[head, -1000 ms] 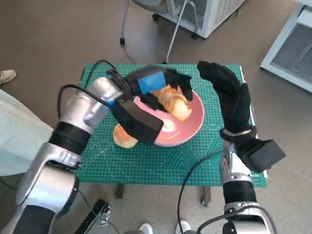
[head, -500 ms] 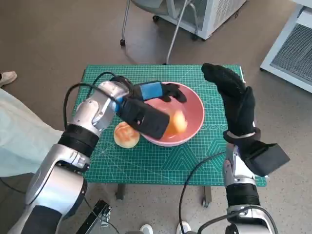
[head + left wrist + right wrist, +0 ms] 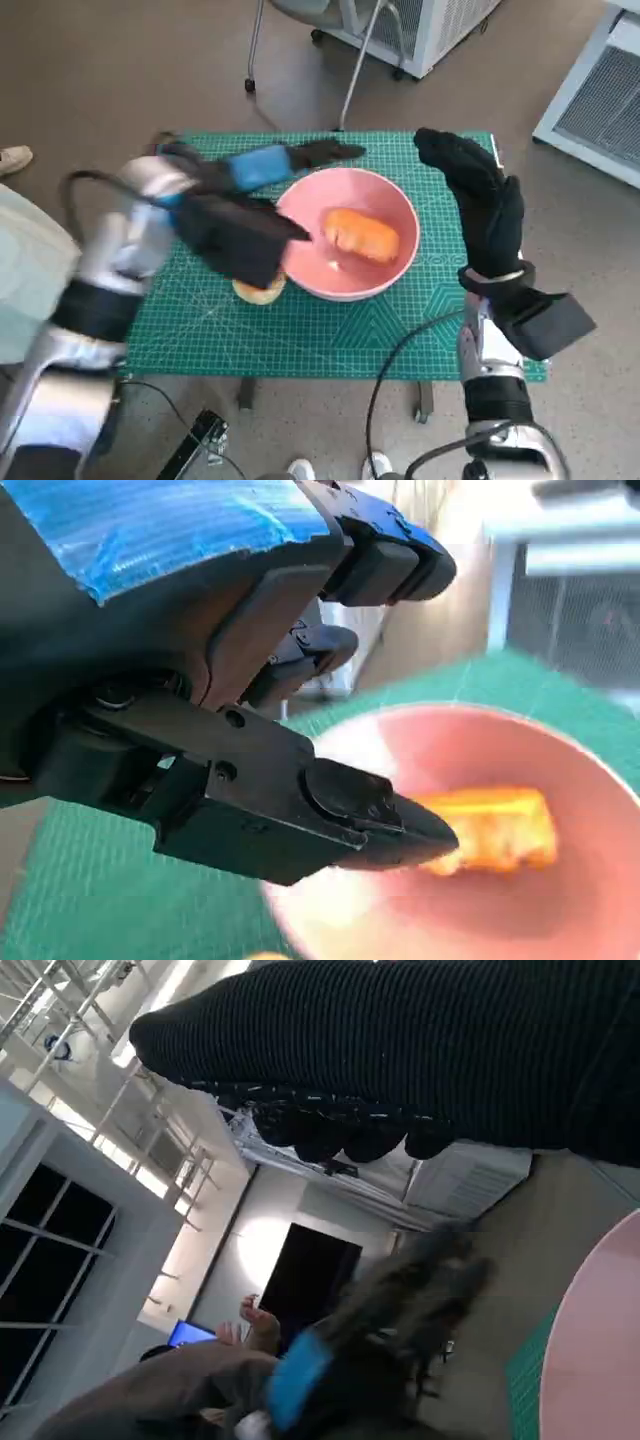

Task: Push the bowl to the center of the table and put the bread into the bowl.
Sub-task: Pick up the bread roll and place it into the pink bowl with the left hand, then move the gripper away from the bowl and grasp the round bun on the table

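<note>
One pink bowl (image 3: 348, 245) sits near the middle of the worktop (image 3: 400, 340), which is covered by a green cutting mat printed with a fine grid. The bowl is round, smooth and glossy, with a thin rim. Two pieces of bread are in view. One golden, oblong bread (image 3: 362, 233) with a browned crust lies inside the bowl, on its floor; the left wrist view shows it as a blurred orange-yellow block (image 3: 495, 830) against the pink wall (image 3: 590, 880). A second bun (image 3: 260, 291), paler and rounder, lies on the mat just beside the bowl's near-left rim, partly hidden under the left hand.

The left hand (image 3: 290, 160), hard black plastic with blue tape across its back, hangs above the far-left edge of the bowl, motion-blurred. Its fingers are spread and straight, and it holds nothing; the left wrist view shows the dark fingers (image 3: 380, 810) apart over the bowl.

The right hand (image 3: 475, 195), in a black knitted glove, is raised over the right side of the worktop, just beside the bowl. Its fingers are loosely extended and it holds nothing. In the right wrist view the glove's ribbed knit (image 3: 420, 1050) fills the top.
</note>
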`<state>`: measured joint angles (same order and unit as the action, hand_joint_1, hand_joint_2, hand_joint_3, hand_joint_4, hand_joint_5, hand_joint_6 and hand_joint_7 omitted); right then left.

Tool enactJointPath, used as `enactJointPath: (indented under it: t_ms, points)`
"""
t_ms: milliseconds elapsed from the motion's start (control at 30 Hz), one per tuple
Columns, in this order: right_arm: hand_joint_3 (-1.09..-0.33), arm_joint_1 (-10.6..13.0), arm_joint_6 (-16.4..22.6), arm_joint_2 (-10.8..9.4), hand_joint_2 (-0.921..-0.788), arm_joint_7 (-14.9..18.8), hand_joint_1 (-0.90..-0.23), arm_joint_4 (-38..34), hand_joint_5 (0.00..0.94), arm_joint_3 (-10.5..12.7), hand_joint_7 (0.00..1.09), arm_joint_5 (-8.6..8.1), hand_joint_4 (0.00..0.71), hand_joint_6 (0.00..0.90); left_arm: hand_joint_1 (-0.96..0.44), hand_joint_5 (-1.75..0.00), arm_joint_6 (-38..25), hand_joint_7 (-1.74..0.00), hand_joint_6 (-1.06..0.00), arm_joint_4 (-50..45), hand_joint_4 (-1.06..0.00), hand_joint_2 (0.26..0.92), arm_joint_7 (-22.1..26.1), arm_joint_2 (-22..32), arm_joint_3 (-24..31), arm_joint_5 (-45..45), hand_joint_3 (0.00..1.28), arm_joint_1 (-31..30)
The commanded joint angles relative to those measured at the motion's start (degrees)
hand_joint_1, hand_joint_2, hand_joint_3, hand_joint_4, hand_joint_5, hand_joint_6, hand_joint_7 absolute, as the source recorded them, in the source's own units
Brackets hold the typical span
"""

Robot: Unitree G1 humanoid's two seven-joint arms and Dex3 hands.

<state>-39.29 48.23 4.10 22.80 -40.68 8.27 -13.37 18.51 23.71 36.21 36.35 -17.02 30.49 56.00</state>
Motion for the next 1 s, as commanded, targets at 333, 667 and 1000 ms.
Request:
enactJointPath:
  t_ms: [333,667,1000]
  points:
    - [-0.608,0.4,-1.8,-0.4,-0.921,0.3,-0.514,-0.7,0.000,0.1,0.81,-0.87,0.406,0.074,0.06,-0.03,-4.6,-0.11,-0.38,-13.4,-0.28,0.854,6.4,12.2,8.8,-7.2,0.08,-9.5]
    - [-0.615,0.1,-2.3,-0.5,-0.921,1.1,-0.489,-1.0,0.000,-0.1,0.81,-1.14,0.405,0.076,0.06,-0.05,-6.8,-0.12,-0.42,-18.1,-0.32,0.842,8.7,15.2,11.1,-9.4,0.11,-16.7]
    - [-0.618,-0.2,-2.6,-0.4,-0.921,2.6,-0.478,-2.0,0.000,0.1,0.80,-2.01,0.406,0.081,0.06,-0.03,-7.3,-0.11,-0.42,-15.8,-0.32,0.828,6.7,13.7,10.7,-9.7,0.13,-21.9]
